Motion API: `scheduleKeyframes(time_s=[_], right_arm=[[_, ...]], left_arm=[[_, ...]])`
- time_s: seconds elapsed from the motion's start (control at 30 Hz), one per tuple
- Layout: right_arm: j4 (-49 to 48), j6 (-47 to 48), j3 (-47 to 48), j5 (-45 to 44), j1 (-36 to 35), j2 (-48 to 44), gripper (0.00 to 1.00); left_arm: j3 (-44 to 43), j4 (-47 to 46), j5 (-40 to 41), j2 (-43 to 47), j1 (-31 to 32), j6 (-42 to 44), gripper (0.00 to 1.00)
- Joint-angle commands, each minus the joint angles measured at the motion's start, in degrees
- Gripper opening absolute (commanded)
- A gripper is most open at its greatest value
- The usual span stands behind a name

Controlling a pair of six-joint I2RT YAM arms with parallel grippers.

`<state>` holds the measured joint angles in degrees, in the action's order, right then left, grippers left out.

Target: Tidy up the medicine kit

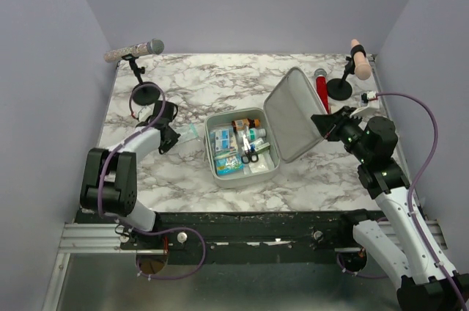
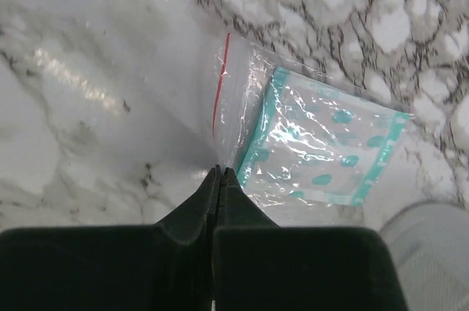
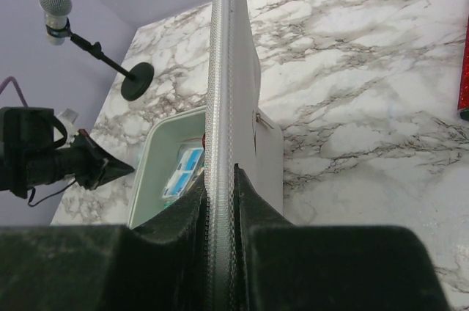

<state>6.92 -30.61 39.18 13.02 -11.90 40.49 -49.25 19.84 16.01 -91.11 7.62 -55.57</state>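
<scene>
Starting near the arms, the left gripper (image 2: 220,173) has its fingers pressed together on the edge of a clear zip bag (image 2: 315,142). The bag lies on the marble table (image 1: 183,83), just left of the medicine kit (image 1: 214,172), which sits mid-table. The right gripper (image 3: 220,175) is clamped on the rim of the raised lid (image 1: 293,113). Behind the lid lies a red cylinder (image 1: 321,91).

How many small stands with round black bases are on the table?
2. The left stand, in the back-left corner, holds a grey microphone; the right stand, at back right, holds a peach-coloured cylinder. None appears hidden.
</scene>
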Motion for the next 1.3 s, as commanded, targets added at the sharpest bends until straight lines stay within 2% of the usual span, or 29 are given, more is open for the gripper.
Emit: scheduleKeyframes(time_s=[0.0, 0.1, 0.2, 0.47, 0.67, 0.8, 0.9, 1.07, 1.27], right_arm=[[0.7, -0.2, -0.2, 2.2, 0.0, 0.1, 0.11], [0.6, -0.4, 0.0, 3.0, 0.0, 1.2, 0.22], [0.3, -1.0, 0.2, 4.0, 0.0, 2.3, 0.31], [-0.2, -1.6, 1.4, 5.5, 0.0, 2.8, 0.55], [-0.1, -2.4, 2.9, 7.1, 0.0, 3.6, 0.66], [-0.1, -3.4, 5.0, 8.5, 0.0, 4.3, 0.75], [0.5, -3.7, 6.9, 9.0, 0.0, 5.2, 0.79], [-0.1, -5.4, 7.6, 10.2, 0.0, 4.5, 0.8], [-5.2, -6.4, 4.9, 18.2, 0.0, 3.9, 0.77]], left_arm=[[2.8, 3.8, -5.2, 12.9, 1.0, 0.7, 0.0], [2.7, 4.7, -4.9, 21.8, 2.4, 0.8, 0.0], [1.7, 5.7, -6.1, 26.7, 2.8, 1.2, 0.0], [-1.7, 8.4, -8.4, 35.5, 6.2, 0.7, 0.0], [-6.5, 7.3, -11.3, 38.0, 9.9, -0.9, 0.0], [-10.6, 4.6, -12.6, 36.4, 14.5, -1.5, 0.0], [-13.5, 2.3, -12.9, 33.7, 18.3, -1.7, 0.0], [-18.7, -2.2, -13.7, 27.8, 23.8, -2.5, 0.0], [-26.8, -5.9, -13.5, 18.4, 30.0, -2.4, 0.0]])
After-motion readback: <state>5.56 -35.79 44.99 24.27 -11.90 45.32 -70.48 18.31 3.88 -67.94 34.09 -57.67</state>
